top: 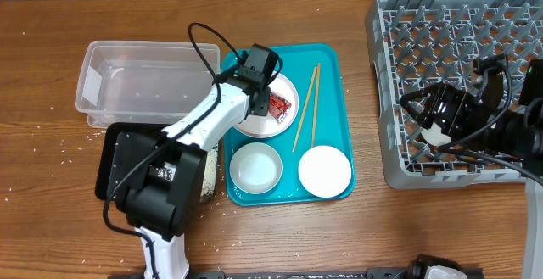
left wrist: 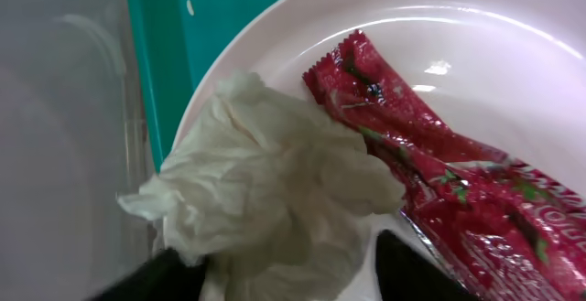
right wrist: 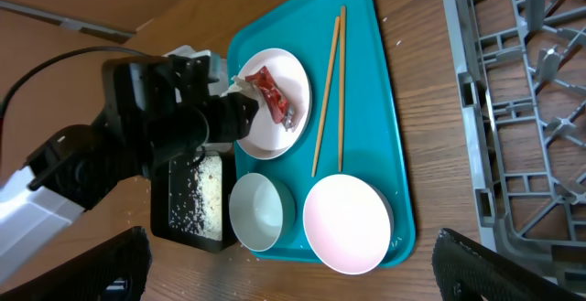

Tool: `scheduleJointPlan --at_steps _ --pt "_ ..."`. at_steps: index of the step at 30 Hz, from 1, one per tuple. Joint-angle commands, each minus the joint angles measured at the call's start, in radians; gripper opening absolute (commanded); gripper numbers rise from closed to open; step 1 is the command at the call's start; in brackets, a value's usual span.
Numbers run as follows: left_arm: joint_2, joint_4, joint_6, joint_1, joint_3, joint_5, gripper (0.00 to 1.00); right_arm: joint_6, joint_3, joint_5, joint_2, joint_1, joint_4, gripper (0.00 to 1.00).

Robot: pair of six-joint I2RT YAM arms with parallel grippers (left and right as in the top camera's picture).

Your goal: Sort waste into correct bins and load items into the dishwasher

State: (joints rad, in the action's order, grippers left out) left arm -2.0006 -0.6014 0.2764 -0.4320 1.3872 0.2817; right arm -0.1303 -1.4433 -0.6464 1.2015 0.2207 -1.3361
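A crumpled white tissue wad (left wrist: 275, 191) and a red shiny wrapper (left wrist: 439, 164) lie on a white plate (left wrist: 513, 54) on the teal tray. My left gripper (left wrist: 288, 278) is low over the plate (top: 254, 119), open, with the tissue between its fingers. The wrapper (top: 278, 103) lies just right of it. My right gripper (right wrist: 293, 251) is wide open and empty, over the left part of the grey dish rack (top: 458, 58). Two bowls (top: 255, 166) (top: 324, 171) and chopsticks (top: 305, 109) sit on the tray. Rice (top: 208, 177) lies in the black tray (top: 119, 156).
The clear tub (top: 144, 80) stands left of the teal tray (top: 335, 75). Loose rice grains dot the inside of the black tray. My left arm crosses over the black tray. A small white item (top: 437, 135) shows in the rack under my right arm.
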Motion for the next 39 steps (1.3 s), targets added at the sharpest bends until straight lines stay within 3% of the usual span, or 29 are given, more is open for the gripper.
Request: scheduleJointPlan --at_steps 1,4,11,19,28,29,30,31,35,39 --pt "-0.031 0.005 -0.045 -0.007 0.004 0.032 0.36 0.004 -0.022 0.001 -0.006 -0.006 0.003 1.0" --pt "-0.033 -0.019 -0.045 -0.007 0.004 0.027 0.04 0.004 -0.022 0.001 -0.006 -0.006 0.002 1.0" --pt "0.008 -0.201 0.02 -0.006 0.108 -0.023 0.04 0.004 -0.022 0.001 -0.006 -0.005 0.002 1.0" --pt "0.228 -0.315 0.015 0.01 0.259 -0.029 0.04 0.004 -0.022 0.001 -0.006 -0.005 -0.002 1.0" --pt "0.182 -0.416 0.095 0.2 0.216 0.039 0.04 0.004 -0.022 0.001 -0.006 -0.005 -0.002 1.0" --pt "0.164 -0.422 0.101 0.218 0.212 0.039 0.11 0.004 -0.022 0.001 -0.006 -0.005 -0.002 1.0" --pt "0.144 -0.422 0.105 0.238 0.212 0.03 0.26 0.004 -0.022 0.001 -0.006 -0.006 -0.002 1.0" --pt "0.135 -0.418 0.105 0.249 0.213 0.012 0.54 0.004 -0.022 0.001 -0.006 -0.006 -0.001 1.0" --pt "0.14 -0.418 0.105 0.268 0.245 -0.189 0.68 0.004 -0.022 0.001 -0.006 -0.006 -0.001 1.0" --pt "0.164 -0.394 0.107 0.211 0.282 -0.303 0.63 0.004 -0.022 0.001 -0.006 -0.005 -0.002 1.0"
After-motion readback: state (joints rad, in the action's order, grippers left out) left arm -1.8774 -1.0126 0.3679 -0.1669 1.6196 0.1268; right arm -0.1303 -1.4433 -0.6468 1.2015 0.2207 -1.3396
